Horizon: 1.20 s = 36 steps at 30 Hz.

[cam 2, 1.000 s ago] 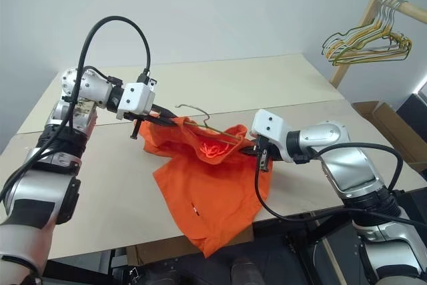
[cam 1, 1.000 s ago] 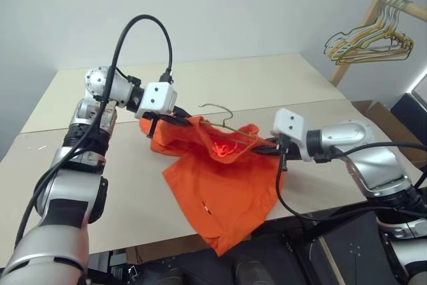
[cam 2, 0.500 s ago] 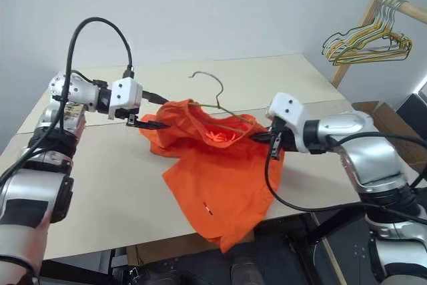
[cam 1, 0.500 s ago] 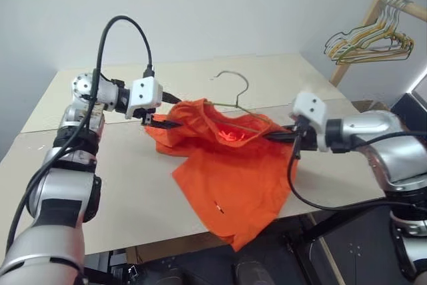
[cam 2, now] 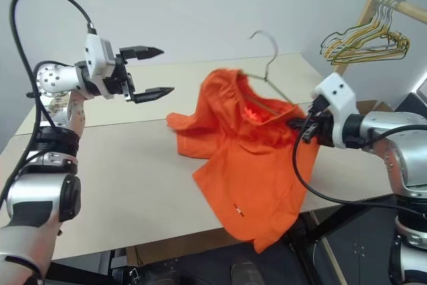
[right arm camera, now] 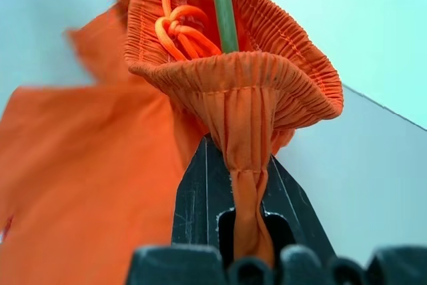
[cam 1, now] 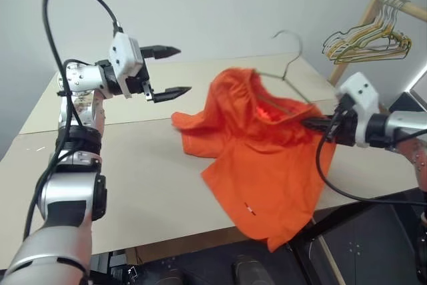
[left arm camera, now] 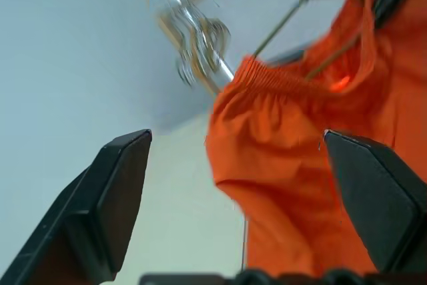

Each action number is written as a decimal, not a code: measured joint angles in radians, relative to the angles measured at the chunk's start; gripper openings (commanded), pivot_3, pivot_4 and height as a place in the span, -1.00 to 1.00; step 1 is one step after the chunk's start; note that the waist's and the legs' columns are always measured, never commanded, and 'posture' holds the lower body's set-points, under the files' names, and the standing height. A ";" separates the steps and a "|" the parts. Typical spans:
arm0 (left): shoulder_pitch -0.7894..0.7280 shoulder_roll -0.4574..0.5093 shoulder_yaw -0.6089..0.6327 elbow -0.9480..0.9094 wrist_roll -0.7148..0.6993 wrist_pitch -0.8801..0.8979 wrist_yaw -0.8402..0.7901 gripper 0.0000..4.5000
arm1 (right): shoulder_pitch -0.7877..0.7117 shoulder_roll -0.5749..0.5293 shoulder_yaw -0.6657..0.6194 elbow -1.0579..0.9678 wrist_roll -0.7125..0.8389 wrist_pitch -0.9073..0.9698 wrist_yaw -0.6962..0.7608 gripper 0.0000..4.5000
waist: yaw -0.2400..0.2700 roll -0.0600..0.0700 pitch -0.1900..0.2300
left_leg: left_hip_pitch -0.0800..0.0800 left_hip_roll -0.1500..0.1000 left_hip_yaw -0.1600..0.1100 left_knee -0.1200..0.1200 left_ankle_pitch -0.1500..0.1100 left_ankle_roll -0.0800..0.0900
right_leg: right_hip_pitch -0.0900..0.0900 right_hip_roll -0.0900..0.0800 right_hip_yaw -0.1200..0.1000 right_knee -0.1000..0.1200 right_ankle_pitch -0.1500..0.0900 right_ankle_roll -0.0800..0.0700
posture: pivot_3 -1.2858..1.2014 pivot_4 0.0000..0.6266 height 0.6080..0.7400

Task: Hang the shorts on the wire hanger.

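The bright orange shorts (cam 1: 267,158) hang off the table, lifted at their gathered waistband (right arm camera: 230,71). My right gripper (cam 1: 312,123) is shut on a pinch of that waistband, as the right wrist view shows (right arm camera: 240,165). The thin olive-green wire hanger (cam 1: 283,75) runs through the waistband opening, with its green wire (right arm camera: 223,11) above the pinched fabric and its silvery hook (cam 2: 265,39) pointing up. My left gripper (cam 1: 181,69) hovers to the left of the shorts, apart from them, open and holding nothing. In the left wrist view its fingers (left arm camera: 110,191) frame the shorts (left arm camera: 287,165).
The beige table (cam 1: 133,165) lies under both arms, its front edge near the shorts' hanging hem. A bunch of pale wire hangers (cam 1: 363,41) hangs on a wooden rack (cam 1: 373,5) at the back right. Dark gear stands at the right edge (cam 1: 410,108).
My left gripper let go of the shorts, opened wide and rose away to the left. My right gripper carried the shorts and hanger up and to the right, and the hook now stands upright.
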 measured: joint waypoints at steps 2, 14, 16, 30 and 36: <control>0.061 -0.002 0.021 -0.109 -0.052 0.068 0.020 0.99 | 0.004 0.001 -0.028 -0.011 -0.001 0.059 -0.055 -1.00 | -0.006 0.000 0.000 | 0.000 0.000 0.000 0.000 0.000 0.000 | 0.000 0.000 0.000 0.000 0.000 0.000 | -0.16 -1.00 1.00; 0.329 -0.059 0.037 -0.581 -0.142 0.335 0.288 0.99 | -0.131 0.067 -0.270 0.123 -0.155 0.435 -0.455 -1.00 | -0.028 0.003 -0.002 | 0.000 -0.003 0.000 -0.001 0.000 0.000 | 0.001 -0.004 0.000 -0.001 0.000 0.001 | -0.19 -1.00 1.00; 0.348 -0.076 0.032 -0.618 -0.151 0.367 0.320 0.99 | -0.177 0.071 -0.336 0.194 -0.215 0.435 -0.533 -1.00 | -0.029 0.003 -0.002 | 0.000 -0.003 0.000 -0.001 0.000 0.000 | 0.001 -0.004 0.000 -0.002 0.000 0.002 | -0.19 -1.00 1.00; 0.391 -0.172 -0.002 -0.752 -0.172 0.390 0.435 0.99 | -0.390 0.141 -0.555 0.534 -0.372 0.207 -0.859 -1.00 | -0.089 0.020 -0.012 | 0.009 -0.003 0.003 -0.008 0.000 0.001 | 0.013 -0.003 0.003 -0.010 -0.001 0.003 | -0.17 -1.00 1.00; 0.408 -0.174 -0.004 -0.756 -0.171 0.390 0.440 0.99 | -0.475 0.128 -0.572 0.755 -0.376 0.041 -0.945 -1.00 | -0.097 0.020 -0.012 | 0.018 -0.007 0.004 -0.016 0.000 0.001 | 0.020 -0.004 0.003 -0.018 -0.001 0.003 | -0.16 -1.00 1.00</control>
